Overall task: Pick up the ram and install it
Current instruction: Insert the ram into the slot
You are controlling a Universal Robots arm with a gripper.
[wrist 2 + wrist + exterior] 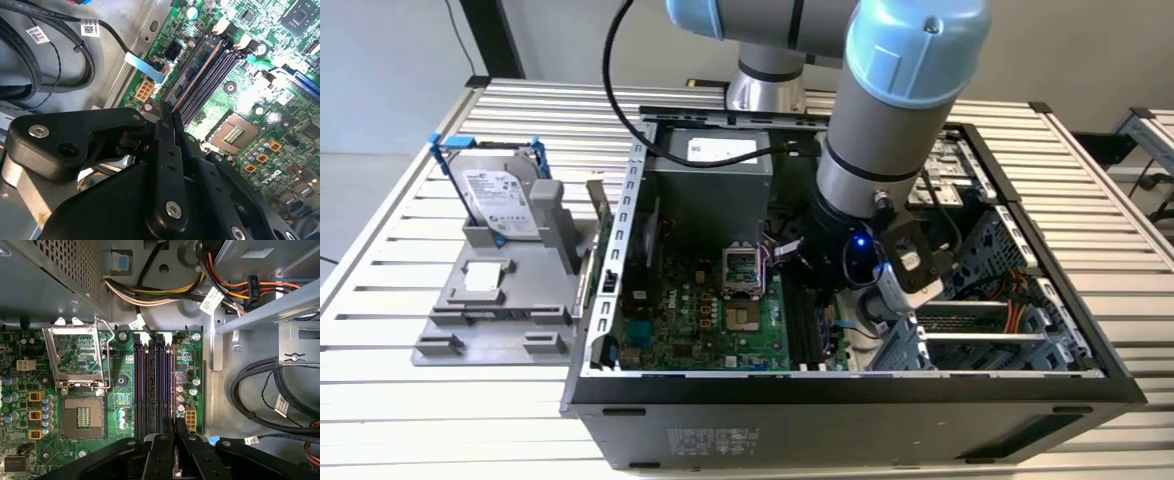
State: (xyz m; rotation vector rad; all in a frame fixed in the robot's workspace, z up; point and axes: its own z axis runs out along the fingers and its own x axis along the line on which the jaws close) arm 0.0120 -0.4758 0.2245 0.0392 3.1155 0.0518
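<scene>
The ram (196, 76) is a thin dark stick seen edge-on, with a coppery long edge. It runs out from my gripper (168, 116) along the memory slot nearest the board's edge. In the first wrist view the ram (173, 385) is a narrow line beside the other black memory slots (150, 385). My gripper (175, 429) is shut on its near end with the two black fingers pressed together. I cannot tell whether the stick is seated in the slot. In the exterior view my gripper (833, 312) is low inside the open computer case (854, 395), over the motherboard (707, 320).
The open CPU socket (82, 415) lies beside the slots. Black cable bundles (260, 385) and a metal drive cage (994, 320) crowd the other side. Outside the case, a grey stand holds a hard drive (500, 190) in a blue frame, with a green card (600, 225) standing on edge.
</scene>
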